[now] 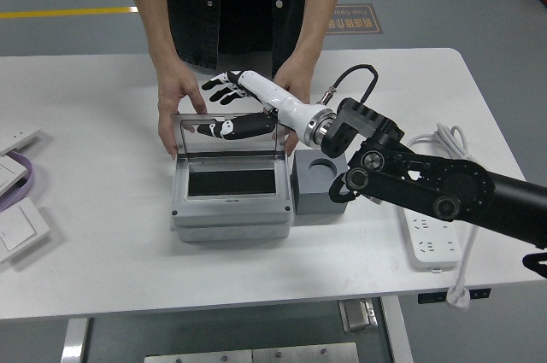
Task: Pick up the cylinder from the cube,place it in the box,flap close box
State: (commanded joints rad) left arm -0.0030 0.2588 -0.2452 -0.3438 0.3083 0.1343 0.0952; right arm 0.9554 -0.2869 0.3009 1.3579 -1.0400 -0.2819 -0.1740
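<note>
- Your right hand [229, 107], white-shelled with black fingers, sits at the 12 o'clock edge of the grey rectangular plastic box [231, 195], level with the top of its clear hinged lid [226, 134]. The fingers [220, 85] are spread loosely and pinch nothing; the thumb lies against the lid's upper edge.
- The lid stands nearly upright. If you push it from this height with splayed fingers, they could slide over the rim instead of tipping it down, and the lid would stay open.
- A person's hands flank the lid: one hand [175, 102] at its 9 o'clock side, the other hand [291, 94] at 3 o'clock, just beside your wrist. Swinging the lid down risks catching those fingers, or knocking your forearm against them.
- You cannot see the cylinder: the round socket in the dark grey cube [320, 184], touching the box at 3 o'clock, looks empty, and the box interior is too dark to confirm it lies inside. Judge it as probably in the box, not certain.
- Your elbow and black forearm [427, 188] pass over the cube and close to the white power strip [427, 226] with its coiled white cable [457, 154]; a wide sweep could drag either across the white bench [94, 260].
- Your left hand is out of view.
- Writing: a floor sign [349, 18] at 12 o'clock carries print too small to read. No brand is legible on the box, cube or arm.
</note>
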